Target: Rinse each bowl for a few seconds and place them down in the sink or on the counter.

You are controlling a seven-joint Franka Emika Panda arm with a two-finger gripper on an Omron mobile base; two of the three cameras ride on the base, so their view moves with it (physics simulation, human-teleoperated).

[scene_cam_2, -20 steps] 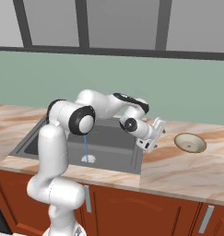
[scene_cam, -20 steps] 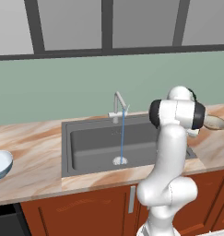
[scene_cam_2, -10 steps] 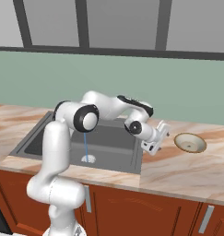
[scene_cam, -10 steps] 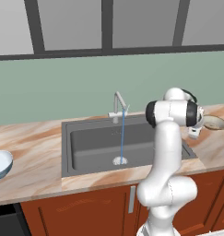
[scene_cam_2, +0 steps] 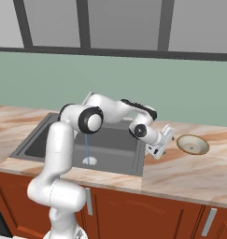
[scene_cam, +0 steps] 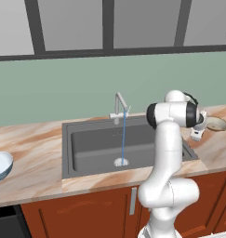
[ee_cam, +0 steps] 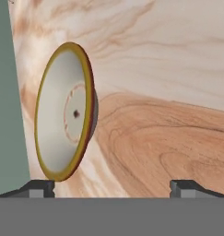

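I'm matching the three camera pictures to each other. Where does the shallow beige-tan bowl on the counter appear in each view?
Left base view: shallow beige-tan bowl far right, behind the arm.
Right base view: on the marble counter, right of the open gripper.
Hand view: left of centre.
Shared landmark: the counter.

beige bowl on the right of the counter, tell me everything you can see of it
The beige bowl is shallow and round, with a yellowish-tan rim, a pale inside and a faint ring around a small dark centre spot. It looks glazed. It sits upright on the marble counter, right of the sink. The open gripper hangs just beside it, not touching it.
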